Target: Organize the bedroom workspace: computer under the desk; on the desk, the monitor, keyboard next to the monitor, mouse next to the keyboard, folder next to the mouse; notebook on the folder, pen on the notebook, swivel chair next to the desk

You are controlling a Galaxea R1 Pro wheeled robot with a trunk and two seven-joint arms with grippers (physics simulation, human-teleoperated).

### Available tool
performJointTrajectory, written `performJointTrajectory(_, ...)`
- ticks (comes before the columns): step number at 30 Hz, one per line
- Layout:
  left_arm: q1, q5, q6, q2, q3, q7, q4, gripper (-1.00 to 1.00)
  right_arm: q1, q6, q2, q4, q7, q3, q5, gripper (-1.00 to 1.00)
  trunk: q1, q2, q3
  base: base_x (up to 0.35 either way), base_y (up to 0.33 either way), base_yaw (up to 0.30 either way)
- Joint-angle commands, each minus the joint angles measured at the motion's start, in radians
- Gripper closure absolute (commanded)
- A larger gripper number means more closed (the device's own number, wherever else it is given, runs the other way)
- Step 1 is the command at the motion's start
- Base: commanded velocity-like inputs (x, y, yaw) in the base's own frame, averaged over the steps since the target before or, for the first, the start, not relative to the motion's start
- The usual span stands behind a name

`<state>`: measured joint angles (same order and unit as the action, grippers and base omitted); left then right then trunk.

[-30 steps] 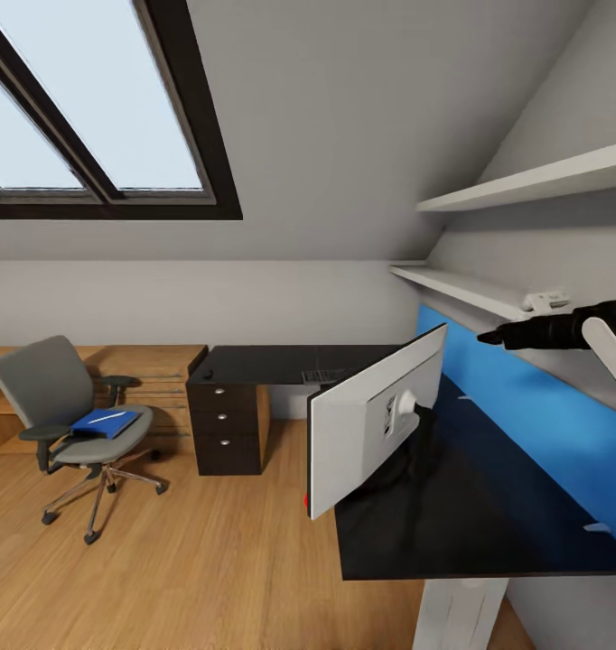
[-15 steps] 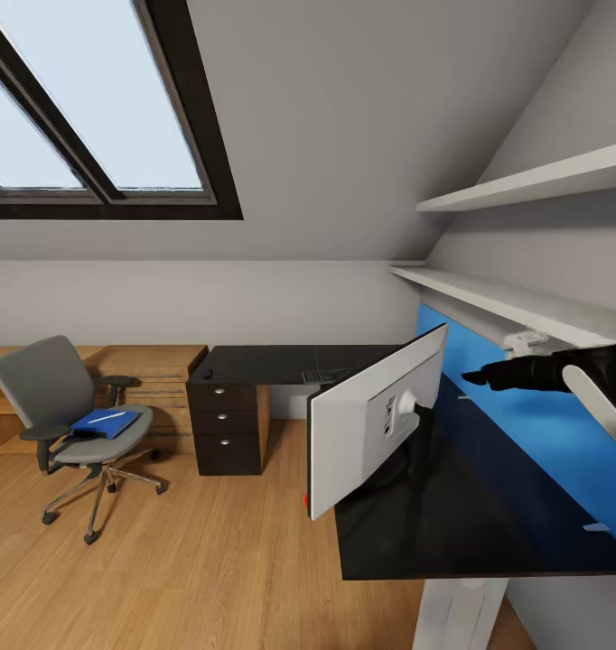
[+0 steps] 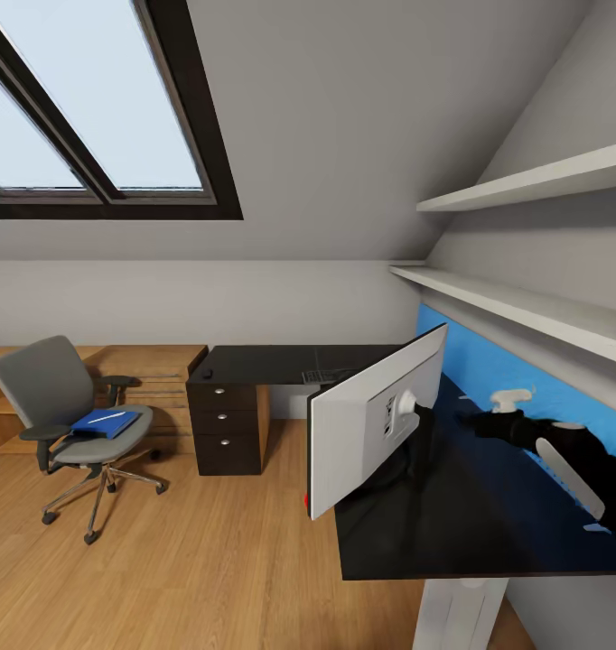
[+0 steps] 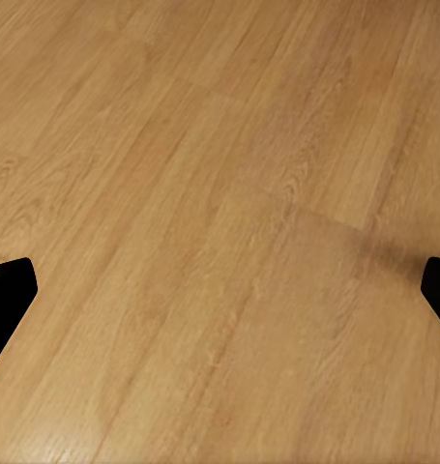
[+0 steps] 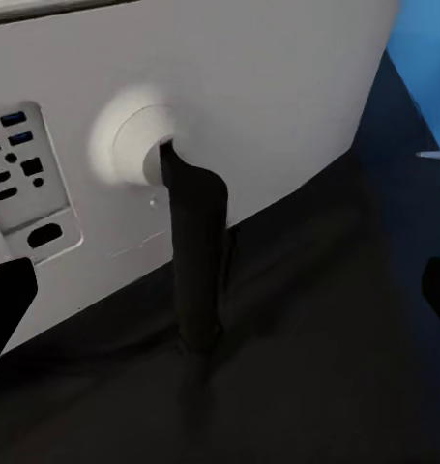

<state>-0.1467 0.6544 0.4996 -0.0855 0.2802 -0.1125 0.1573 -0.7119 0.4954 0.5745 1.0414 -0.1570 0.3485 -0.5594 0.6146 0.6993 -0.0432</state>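
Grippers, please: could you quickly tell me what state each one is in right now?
Left gripper: open, empty, above the wooden floor.
Right gripper: open, empty, facing the back of the monitor and its stand.

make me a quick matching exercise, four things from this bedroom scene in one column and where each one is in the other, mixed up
Things:
1. monitor
2. folder
3. keyboard
4. right gripper

Places:
A. on the swivel chair seat
B. standing on the near part of the desk
C. above the desk, behind the monitor
D. on the far part of the desk, beyond the monitor

Pairs: 1-B, 2-A, 3-D, 4-C
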Motion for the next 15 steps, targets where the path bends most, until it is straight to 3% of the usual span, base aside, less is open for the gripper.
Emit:
performJointTrajectory(1, -0.001, 0.001, 0.002, -0.001, 0.009, -0.009, 0.001, -1.0, 0.003, -0.029, -0.01, -0.028, 0.0, 0.002, -0.003, -1.0, 0.0, 0.002, -0.002, 0.0, 0.0, 0.0)
performJointTrajectory(4, -0.001, 0.002, 0.002, -0.002, 0.008, -0.009, 0.001, -1.0, 0.016, -0.194, -0.064, -0.195, -0.002, 0.002, -0.003, -1.0, 0.0, 0.002, -0.002, 0.0, 0.0, 0.0)
performJointTrajectory(6, -0.001, 0.002, 0.002, -0.003, 0.008, -0.009, 0.001, -1.0, 0.019, -0.327, -0.121, -0.312, -0.002, 0.002, -0.002, -1.0, 0.0, 0.002, -0.002, 0.0, 0.0, 0.0)
performJointTrajectory(7, -0.001, 0.003, 0.002, -0.004, 0.008, -0.009, 0.001, -1.0, 0.02, -0.425, -0.162, -0.386, -0.001, 0.001, -0.002, -1.0, 0.0, 0.002, -0.002, 0.0, 0.0, 0.0)
performJointTrajectory(10, -0.001, 0.004, 0.002, -0.004, 0.008, -0.009, 0.001, -1.0, 0.021, -0.559, -0.205, -0.483, -0.001, 0.001, -0.002, -1.0, 0.0, 0.002, -0.002, 0.0, 0.0, 0.0)
performJointTrajectory(12, -0.001, 0.005, 0.002, -0.005, 0.008, -0.009, 0.0, -1.0, 0.021, -0.756, -0.253, -0.604, -0.002, 0.0, -0.004, -1.0, 0.0, 0.002, -0.002, 0.0, 0.0, 0.0)
performJointTrajectory(15, -0.001, 0.005, 0.002, -0.005, 0.008, -0.009, 0.0, -1.0, 0.021, -0.83, -0.275, -0.652, -0.002, 0.0, -0.004, -1.0, 0.0, 0.002, -0.002, 0.0, 0.0, 0.0)
